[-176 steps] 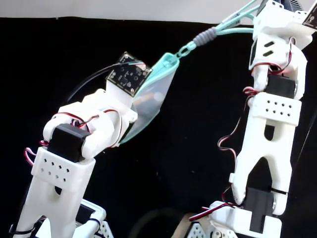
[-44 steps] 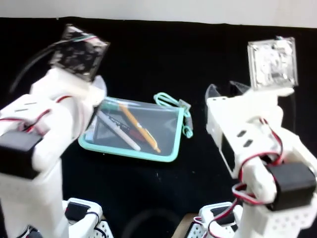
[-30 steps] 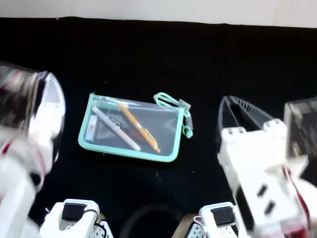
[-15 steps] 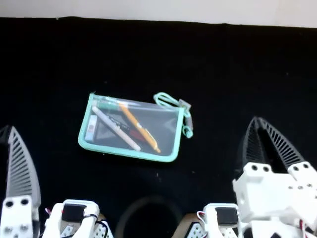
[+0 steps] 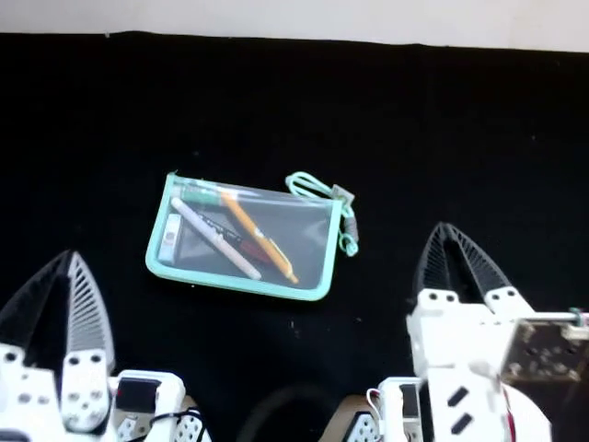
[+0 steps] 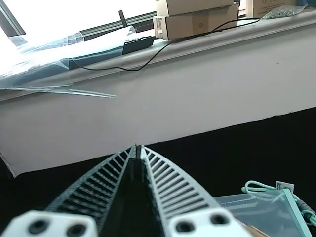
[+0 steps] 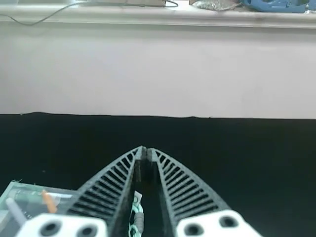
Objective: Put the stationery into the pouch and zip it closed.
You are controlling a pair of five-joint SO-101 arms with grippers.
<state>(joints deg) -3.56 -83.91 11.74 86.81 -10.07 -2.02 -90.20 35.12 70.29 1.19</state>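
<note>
A clear pouch [image 5: 247, 238] with a mint-green edge lies flat on the black table, its zip run along the top and a mint strap [image 5: 322, 191] curled at its right end. Inside it sit an orange pen [image 5: 258, 236], a white pen [image 5: 213, 239] and other small stationery. My left gripper [image 5: 68, 258] rests shut at the near left edge, well short of the pouch. My right gripper [image 5: 445, 228] rests shut at the near right, to the right of the strap. The pouch corner [image 6: 266, 207] appears past the left gripper [image 6: 137, 147]; the pouch [image 7: 29, 200] sits beside the right gripper [image 7: 143, 148].
The black cloth [image 5: 442, 129] covers the table up to a white wall [image 5: 294, 17] at the back. A window sill with boxes [image 6: 197, 15] and a cable runs above the wall.
Both arms have pulled back from over the pouch to the near edge of the table. The pouch, held up in the air before, now lies flat and has stayed still in the last second.
</note>
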